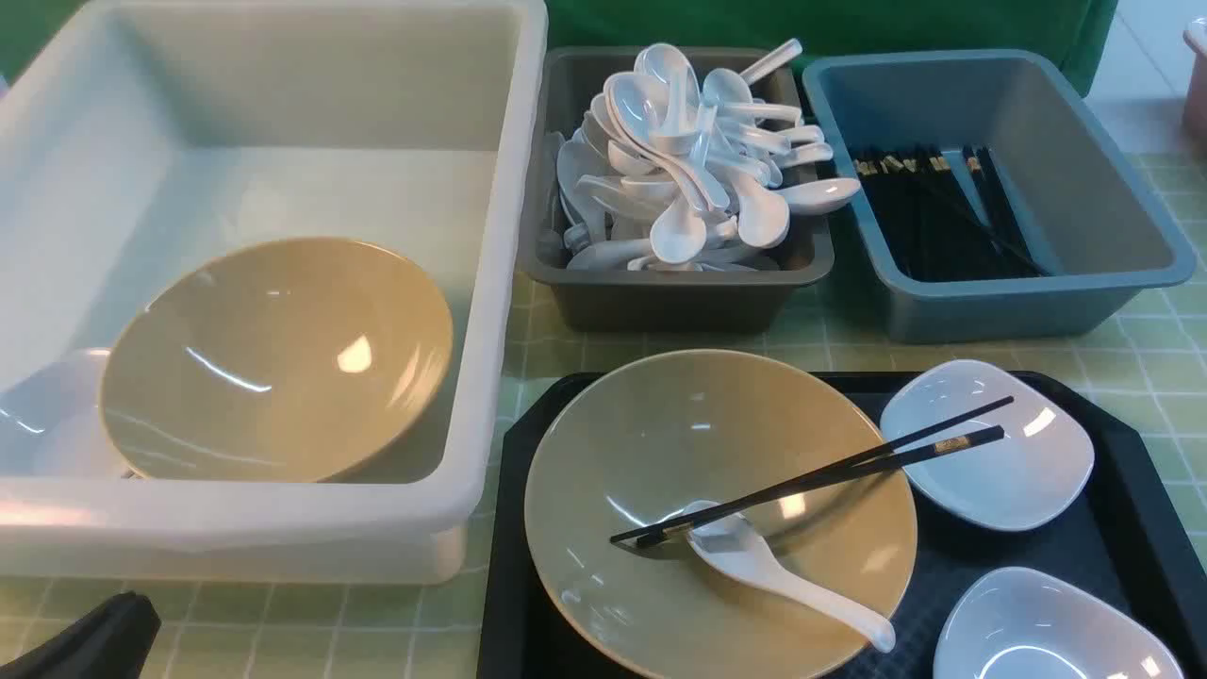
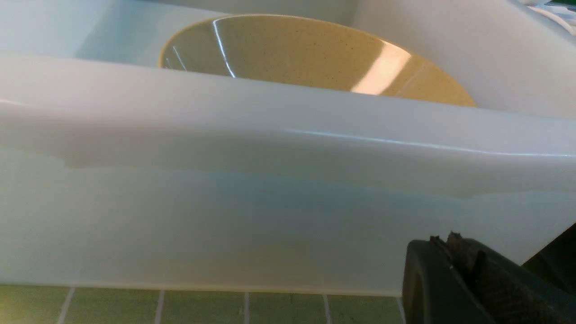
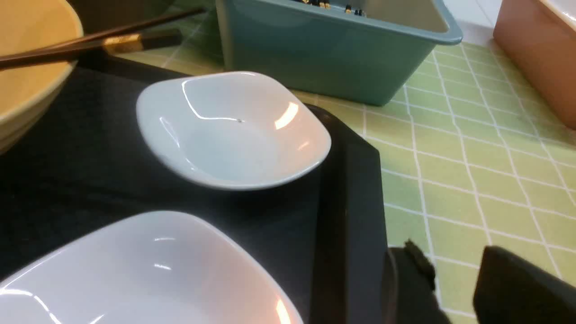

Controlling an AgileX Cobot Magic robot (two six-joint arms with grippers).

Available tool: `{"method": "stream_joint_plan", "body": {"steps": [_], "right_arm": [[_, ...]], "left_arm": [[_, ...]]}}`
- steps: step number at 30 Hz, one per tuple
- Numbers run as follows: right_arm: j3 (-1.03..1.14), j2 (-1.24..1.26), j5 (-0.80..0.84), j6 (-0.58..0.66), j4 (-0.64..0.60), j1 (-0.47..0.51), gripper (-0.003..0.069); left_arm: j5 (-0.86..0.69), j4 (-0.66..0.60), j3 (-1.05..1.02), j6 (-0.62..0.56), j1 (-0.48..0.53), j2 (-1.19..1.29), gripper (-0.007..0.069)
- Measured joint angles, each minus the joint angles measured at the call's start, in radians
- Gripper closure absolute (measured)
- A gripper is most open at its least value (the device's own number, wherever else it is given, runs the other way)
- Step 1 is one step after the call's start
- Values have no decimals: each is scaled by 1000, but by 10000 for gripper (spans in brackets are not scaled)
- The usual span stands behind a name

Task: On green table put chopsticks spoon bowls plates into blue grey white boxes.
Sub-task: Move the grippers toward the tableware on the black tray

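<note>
Now, step in hand: nothing is picked up yet; I judge you are at the start of clearing the black textured tray [image 1: 1136,443] on the pale green checked table [image 1: 1160,358].
Left gripper [image 2: 450,245]: closed and empty, raised above the cloth just beside the near wall of the large translucent white tub [image 1: 509,189].
Right gripper [image 3: 450,265]: fingers apart with nothing between them, beside the tray's right edge, near the two small glossy white rounded-square dishes [image 3: 234,135].
Black chopsticks [image 1: 849,467]: they lie across the wide tan bowl on the tray [image 1: 660,424]. One end sits on the scoop of the glossy white soup spoon [image 1: 783,585] and the other passes over the far white dish.
Chopstick axis: it runs from the bowl's middle up toward the far right. One gold band shows near the right end; the second stick lies nearly parallel to the first.
Spoon axis: scoop at the bowl's centre, handle pointing to the near right, over the bowl's rim.
Boxes: white spoons fill the dark grey box [image 1: 679,302], black sticks lie in the blue-grey box [image 1: 1037,302], and a tan bowl rests tilted in the tub.
Next move: probably the chopsticks, since they lie on top. Bring your right gripper over the far dish, pinch both sticks across their length, and lay them in the blue-grey box.
</note>
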State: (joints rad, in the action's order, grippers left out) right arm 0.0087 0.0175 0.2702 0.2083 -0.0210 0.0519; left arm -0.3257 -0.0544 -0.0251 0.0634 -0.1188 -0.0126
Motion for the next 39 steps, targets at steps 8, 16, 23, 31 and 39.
{"method": "stream_joint_plan", "body": {"steps": [8,16,23,31,39], "right_arm": [[0,0,0,0,0,0,423],[0,0,0,0,0,0,423],[0,0,0,0,0,0,423],[0,0,0,0,0,0,423],[17,0,-147,-18,0,0,423]], "left_arm": [[0,0,0,0,0,0,626],[0,0,0,0,0,0,626],[0,0,0,0,0,0,626],[0,0,0,0,0,0,626],[88,67,-2,0,0,0,626]]}}
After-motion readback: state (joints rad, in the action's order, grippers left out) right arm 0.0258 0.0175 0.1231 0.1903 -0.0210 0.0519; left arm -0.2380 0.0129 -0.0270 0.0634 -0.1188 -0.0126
